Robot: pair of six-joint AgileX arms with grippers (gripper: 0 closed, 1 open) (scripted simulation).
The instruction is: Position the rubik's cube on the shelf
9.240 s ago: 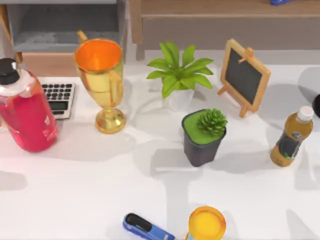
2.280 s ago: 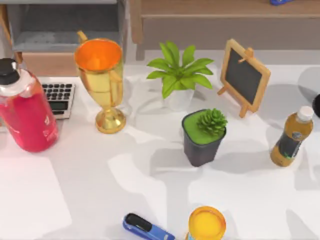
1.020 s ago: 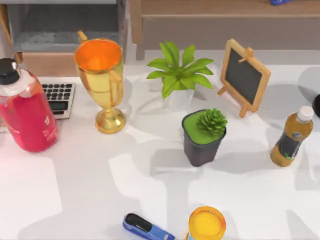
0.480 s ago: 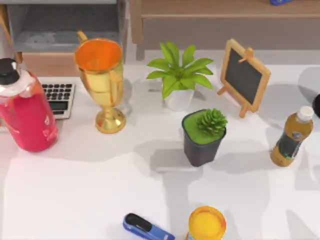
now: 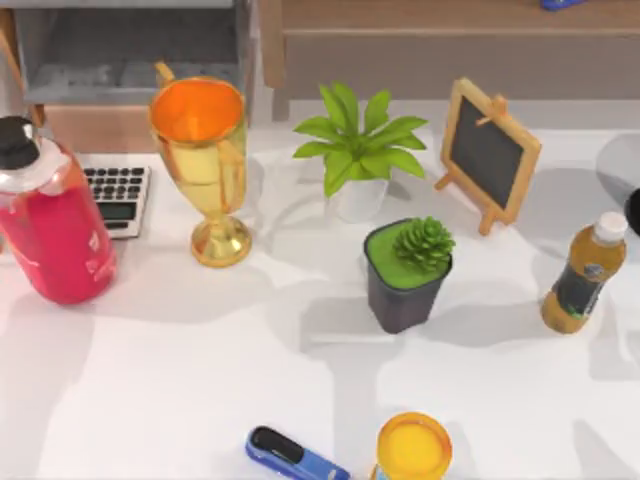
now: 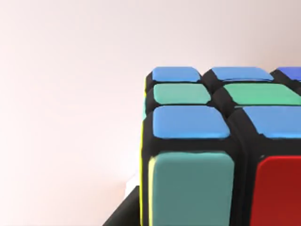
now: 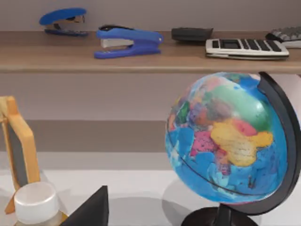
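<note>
Left jaws not readable from the left wrist camera, so no telling whether apart or together; close up there, the rubik's cube (image 6: pixel 221 146), blue, green, teal and red squares in a black grid, against a pale plain surface, whether gripped or resting unclear; right jaws likewise impossible to judge, a single dark fingertip (image 7: pixel 91 209) at the edge of the right wrist camera; just beyond it, a white bottle cap (image 7: pixel 35 200) and the wooden frame of a small chalkboard (image 7: pixel 16 141); further off, a globe (image 7: pixel 225 141) on a dark stand; behind, the shelf (image 7: pixel 94 59), a long light-brown board carrying two blue staplers (image 7: pixel 127 41), a dark flat object and a calculator (image 7: pixel 247 48); from above, a gold trophy (image 5: pixel 200 160), red bottle (image 5: pixel 50 220), leafy plant (image 5: pixel 355 150), dark plant pot (image 5: pixel 405 275), amber bottle (image 5: pixel 580 275) and yellow cup (image 5: pixel 412 447) spread over the white table (image 5: pixel 180 380).
</note>
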